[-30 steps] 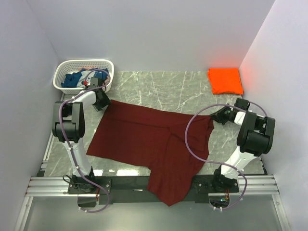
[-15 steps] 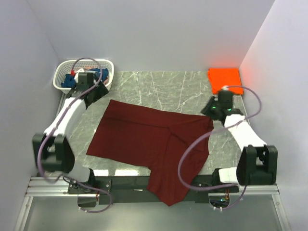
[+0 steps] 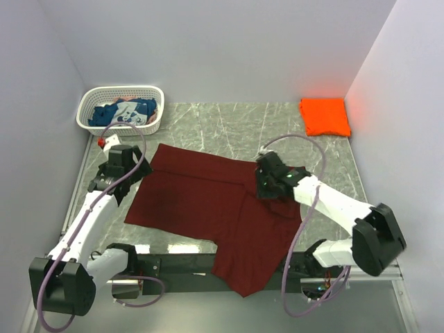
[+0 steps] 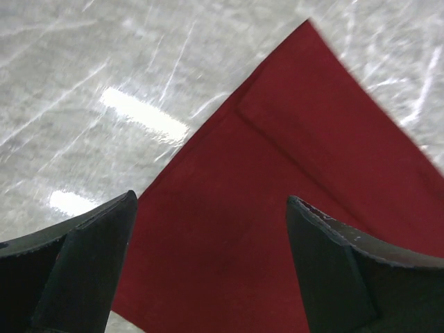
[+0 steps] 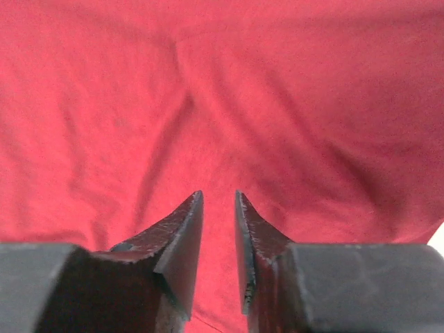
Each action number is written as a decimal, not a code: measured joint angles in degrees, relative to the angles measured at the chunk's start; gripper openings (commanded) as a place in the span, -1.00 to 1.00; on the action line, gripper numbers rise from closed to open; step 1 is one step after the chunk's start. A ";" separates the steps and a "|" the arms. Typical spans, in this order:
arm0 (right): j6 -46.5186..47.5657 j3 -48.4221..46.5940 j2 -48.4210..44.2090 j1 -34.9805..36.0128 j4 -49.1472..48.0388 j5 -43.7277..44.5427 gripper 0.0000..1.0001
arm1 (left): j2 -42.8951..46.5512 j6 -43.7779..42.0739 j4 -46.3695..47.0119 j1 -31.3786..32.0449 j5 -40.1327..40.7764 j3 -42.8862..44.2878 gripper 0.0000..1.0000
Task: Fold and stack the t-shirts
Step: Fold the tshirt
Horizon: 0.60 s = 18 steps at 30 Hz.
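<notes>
Preparing to fold maroon t-shirt (image 3: 208,201), with left tool (image 4: 209,201) released, right tool (image 5: 218,198) nearly clenched, empty; next, likely pinch edges.

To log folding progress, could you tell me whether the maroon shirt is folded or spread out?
Folded in half lengthwise: the maroon shirt lies flat across the table, one end hanging over the near edge.

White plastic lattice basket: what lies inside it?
A crumpled blue t-shirt with white print lies in the white plastic lattice basket. Anything beneath the cloth is covered.
</notes>
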<state>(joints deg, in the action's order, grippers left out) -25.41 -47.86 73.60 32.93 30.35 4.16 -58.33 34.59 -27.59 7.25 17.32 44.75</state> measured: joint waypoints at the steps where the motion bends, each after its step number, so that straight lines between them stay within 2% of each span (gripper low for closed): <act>1: 0.15 -0.07 1.25 1.75 0.48 0.90 -0.39 | 0.28 -0.11 0.33 0.07 0.20 -1.01 0.83; 2: 0.42 -0.24 2.71 3.37 0.94 1.68 -0.45 | 0.33 -0.33 0.37 0.09 0.39 -1.70 0.83; 8: 1.84 -3.30 12.52 10.12 4.15 7.78 -0.46 | -1.62 -1.03 1.62 0.09 1.03 -2.03 0.82; 18: 3.15 -8.85 21.46 12.09 6.86 15.63 -0.46 | -1.75 -1.42 2.08 0.09 1.92 -2.03 0.82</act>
<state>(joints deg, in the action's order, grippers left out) -22.26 -56.71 95.07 45.01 37.21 19.79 -60.07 33.17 -25.52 7.33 19.25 42.72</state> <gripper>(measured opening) 0.269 0.910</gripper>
